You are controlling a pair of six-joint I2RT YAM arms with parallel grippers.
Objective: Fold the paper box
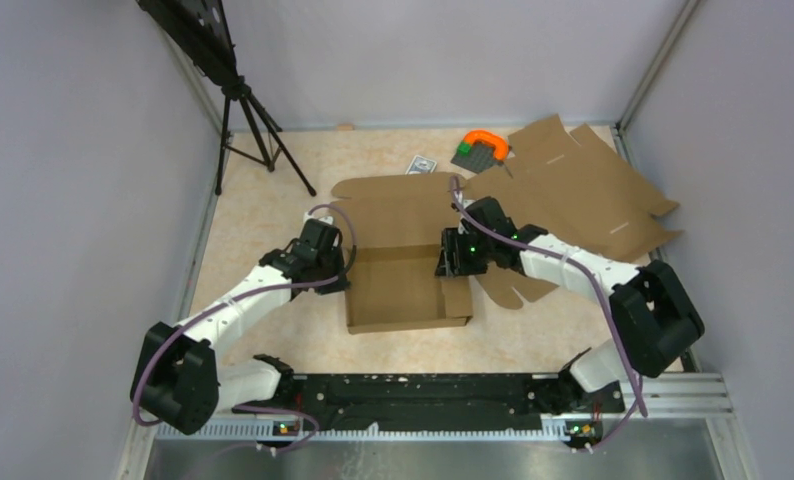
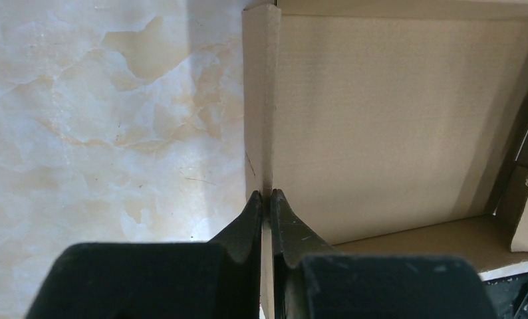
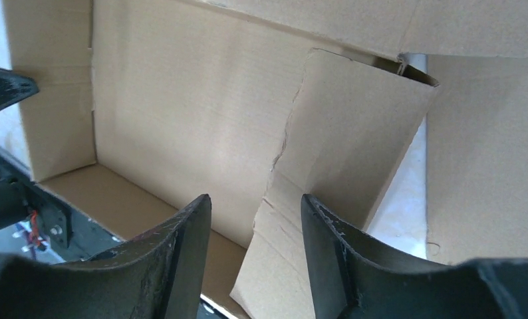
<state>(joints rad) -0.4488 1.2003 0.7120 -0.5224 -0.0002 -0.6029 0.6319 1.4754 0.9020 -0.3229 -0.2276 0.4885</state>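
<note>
The paper box (image 1: 398,285) lies mid-table as a shallow brown tray, its lid panel (image 1: 398,205) spread flat behind it. My left gripper (image 1: 345,270) is shut on the box's upright left wall (image 2: 260,100), its fingertips (image 2: 266,195) pinching the wall's top edge. My right gripper (image 1: 451,262) hangs over the right side of the box. It stands open (image 3: 256,199), with the creased right side flap (image 3: 354,133) leaning between and beyond its fingers and touching neither. The box floor (image 3: 181,100) shows to the left of that flap.
A second flat cardboard blank (image 1: 583,190) is spread at the back right, partly under my right arm. A grey plate with an orange piece (image 1: 481,148) and a small card pack (image 1: 422,164) lie behind the box. A tripod (image 1: 253,120) stands at the back left.
</note>
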